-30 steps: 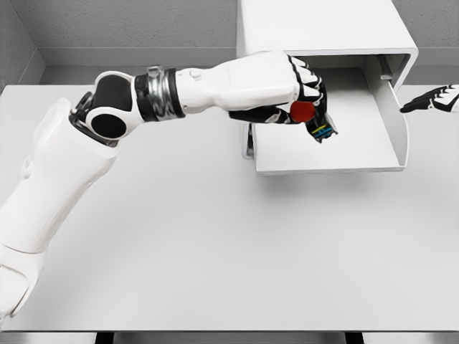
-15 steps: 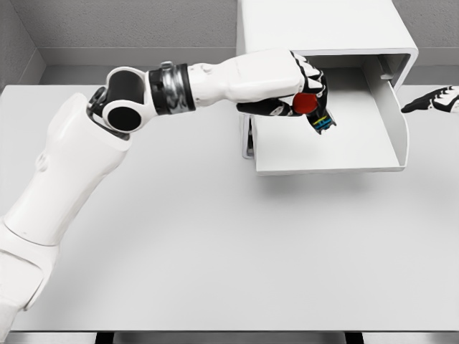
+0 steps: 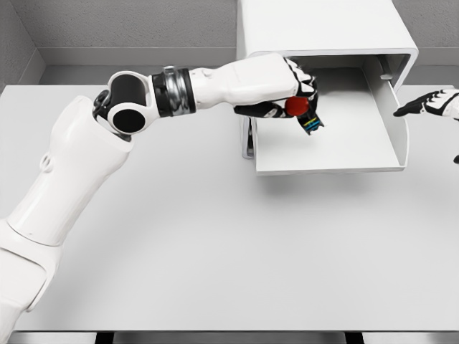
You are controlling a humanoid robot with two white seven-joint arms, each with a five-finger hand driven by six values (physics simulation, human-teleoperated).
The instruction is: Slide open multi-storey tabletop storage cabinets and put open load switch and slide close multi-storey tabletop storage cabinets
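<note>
A: Load switch (image 3: 304, 115) clamped in left hand (image 3: 290, 89), long axis angled down-right, hanging over open drawer (image 3: 326, 154).

B: Right hand (image 3: 430, 104)?

A: Fingers apart, holding nothing, beside drawer's right wall; left is nearer.

Left hand (image 3: 290, 92) gripping the red-knobbed load switch (image 3: 303, 111) over the open drawer (image 3: 326, 154) of the white cabinet (image 3: 315, 25). Right hand (image 3: 430, 104) hanging out at 3 o'clock, fingers spread.
</note>
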